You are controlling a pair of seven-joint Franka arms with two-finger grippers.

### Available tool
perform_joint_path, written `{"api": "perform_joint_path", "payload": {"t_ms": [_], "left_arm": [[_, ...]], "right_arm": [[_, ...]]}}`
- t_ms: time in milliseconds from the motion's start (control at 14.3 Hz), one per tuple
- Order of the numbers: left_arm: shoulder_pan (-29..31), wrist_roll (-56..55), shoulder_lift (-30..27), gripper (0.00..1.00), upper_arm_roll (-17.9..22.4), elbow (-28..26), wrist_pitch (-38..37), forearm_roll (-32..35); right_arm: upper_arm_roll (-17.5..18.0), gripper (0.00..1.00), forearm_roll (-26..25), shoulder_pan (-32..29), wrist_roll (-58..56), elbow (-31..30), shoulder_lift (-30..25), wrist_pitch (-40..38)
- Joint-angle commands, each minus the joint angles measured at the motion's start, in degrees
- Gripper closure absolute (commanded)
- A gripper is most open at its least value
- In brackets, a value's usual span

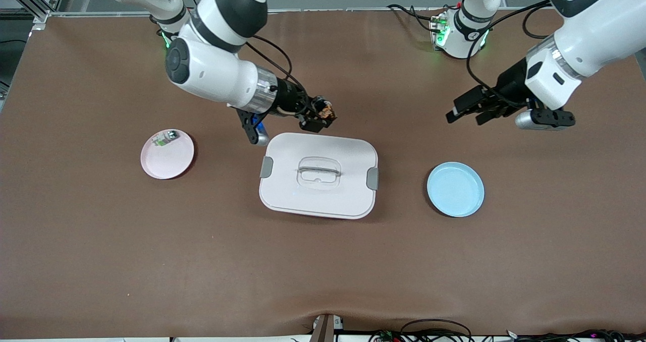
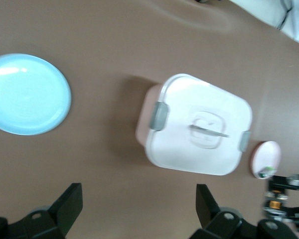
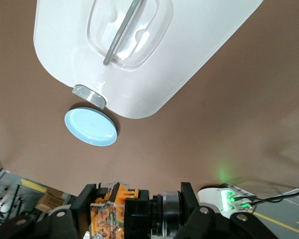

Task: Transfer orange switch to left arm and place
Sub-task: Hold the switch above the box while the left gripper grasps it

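Hovering over the box's (image 1: 319,175) edge nearest the arm bases, your R gripper (image 1: 319,116) has its fingers clamped on the orange switch (image 1: 326,112), up in the air. L gripper (image 1: 467,111) hangs over bare counter (image 1: 323,261) w/ fingers spread wide, holding nothing, above the blue plate's (image 1: 455,189) end.

Two plates (image 1: 167,154) — one box (image 1: 319,175) — two components (image 1: 166,137).

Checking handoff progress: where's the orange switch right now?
The switch is held in the shut right gripper, in the air over the table just off the box's edge nearest the robots' bases, with the open left gripper apart.
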Motion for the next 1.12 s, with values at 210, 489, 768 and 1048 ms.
{"api": "perform_joint_path", "payload": {"t_ms": [210,489,768,1048], "left_arm": [[0.22,-0.04,1.73,0.0,-5.29,-2.91,8.79,-6.09],[0.22,-0.04,2.97,0.0,-9.77,-5.01,15.83,-8.02],[0.31,-0.13,2.79,0.03,-15.66,-8.25,24.95,-12.24],[0.22,0.05,4.19,0.24,-18.75,-10.47,29.29,-12.77]], "right_arm": [[-0.79,0.77,0.38,4.09,9.3,6.94,5.72,4.14],[-0.79,0.77,0.3,4.36,10.36,7.91,7.04,4.23],[-0.79,0.77,0.3,4.27,10.19,8.0,7.04,4.14],[-0.79,0.77,0.21,4.36,10.1,8.26,7.04,4.06]]}}
